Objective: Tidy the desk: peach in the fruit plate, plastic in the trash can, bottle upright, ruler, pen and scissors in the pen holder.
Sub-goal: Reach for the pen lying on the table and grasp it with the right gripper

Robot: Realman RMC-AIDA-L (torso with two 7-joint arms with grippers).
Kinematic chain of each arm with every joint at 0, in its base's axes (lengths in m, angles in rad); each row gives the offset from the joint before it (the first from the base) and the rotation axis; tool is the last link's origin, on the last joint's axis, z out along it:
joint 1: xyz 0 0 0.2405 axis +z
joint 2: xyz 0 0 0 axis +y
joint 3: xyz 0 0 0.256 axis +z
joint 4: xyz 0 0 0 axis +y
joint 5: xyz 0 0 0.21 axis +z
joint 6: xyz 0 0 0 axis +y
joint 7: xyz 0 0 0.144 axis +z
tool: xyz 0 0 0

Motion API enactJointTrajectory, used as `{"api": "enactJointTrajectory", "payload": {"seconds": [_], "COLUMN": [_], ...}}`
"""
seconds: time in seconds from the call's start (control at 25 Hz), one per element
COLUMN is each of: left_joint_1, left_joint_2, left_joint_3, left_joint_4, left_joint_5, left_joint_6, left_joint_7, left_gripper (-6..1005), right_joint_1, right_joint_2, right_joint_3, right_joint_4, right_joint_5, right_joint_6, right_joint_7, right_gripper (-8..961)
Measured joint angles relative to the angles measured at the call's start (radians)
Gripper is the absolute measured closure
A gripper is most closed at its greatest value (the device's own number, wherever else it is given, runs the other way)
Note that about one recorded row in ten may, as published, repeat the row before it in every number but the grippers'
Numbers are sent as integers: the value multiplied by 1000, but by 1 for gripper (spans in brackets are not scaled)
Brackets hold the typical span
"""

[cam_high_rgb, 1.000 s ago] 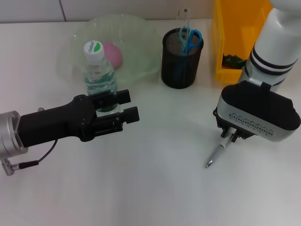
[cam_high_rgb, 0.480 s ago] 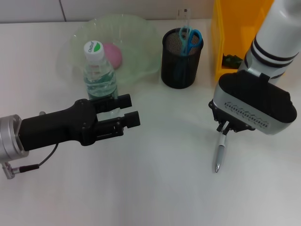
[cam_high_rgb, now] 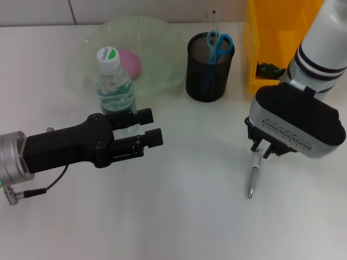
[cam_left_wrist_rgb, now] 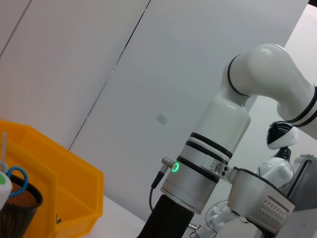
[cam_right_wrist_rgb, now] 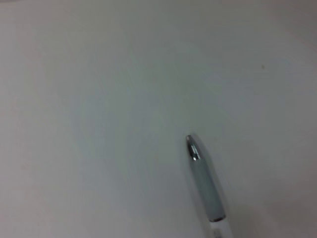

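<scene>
Nearest, left gripper (cam_high_rgb: pixel 153 125) hovering well above the desk (cam_high_rgb: pixel 179 216), fingers spread, holding nothing, just in front of the bottle (cam_high_rgb: pixel 114 81). Level with it and well to the holder's near right, right gripper (cam_high_rgb: pixel 264 150) opening over the pen's upper end, barrel lying on the desk with the tip toward the near edge. Pen judged light, stiff and slick, a smooth metal-looking barrel likely to pivot or slide between the pads; a hold nearer mid-barrel would probably steady it, though an end grip would leave the length free to drop tip-first into the holder (cam_high_rgb: pixel 209 67). Risk judged to be swing on the way over and a catch on the mesh rim. Farther back, bottle already upright, just in front of the plate (cam_high_rgb: pixel 160 51); peach (cam_high_rgb: pixel 130 61) lying in the plate, left of the holder. Holder itself a black mesh cup with scissors (cam_high_rgb: pixel 217 44) and a clear ruler (cam_high_rgb: pixel 213 21) standing in it. Right of the holder, a yellow bin (cam_high_rgb: pixel 271 38) with something dark inside, perhaps the plastic. Desk plain white, smooth and matte, giving little friction to a dropped pen; pale wall close behind.
</scene>
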Motion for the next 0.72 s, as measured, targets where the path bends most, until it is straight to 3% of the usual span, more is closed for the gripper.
{"api": "enactJointTrajectory", "payload": {"seconds": [0.2,0.4,0.72], "left_joint_1": [2,1,0], "left_joint_2": [-1,-2,-2], "left_joint_3": [0,0,0], "left_joint_4": [-2,-2,-2], "left_joint_5": [0,0,0], "left_joint_6": [1,1,-1], "left_joint_7": [0,0,1], "left_gripper": [289,289,289], "right_joint_1": [-13,-14,-14], "right_joint_2": [2,2,4], "right_joint_3": [-42,-64,-92], "right_joint_4": [-18,-22,-15], "right_joint_5": [1,6,9], "right_joint_6": [-7,-1,19], "right_joint_7": [4,1,-5], "right_gripper": [806,571,536]}}
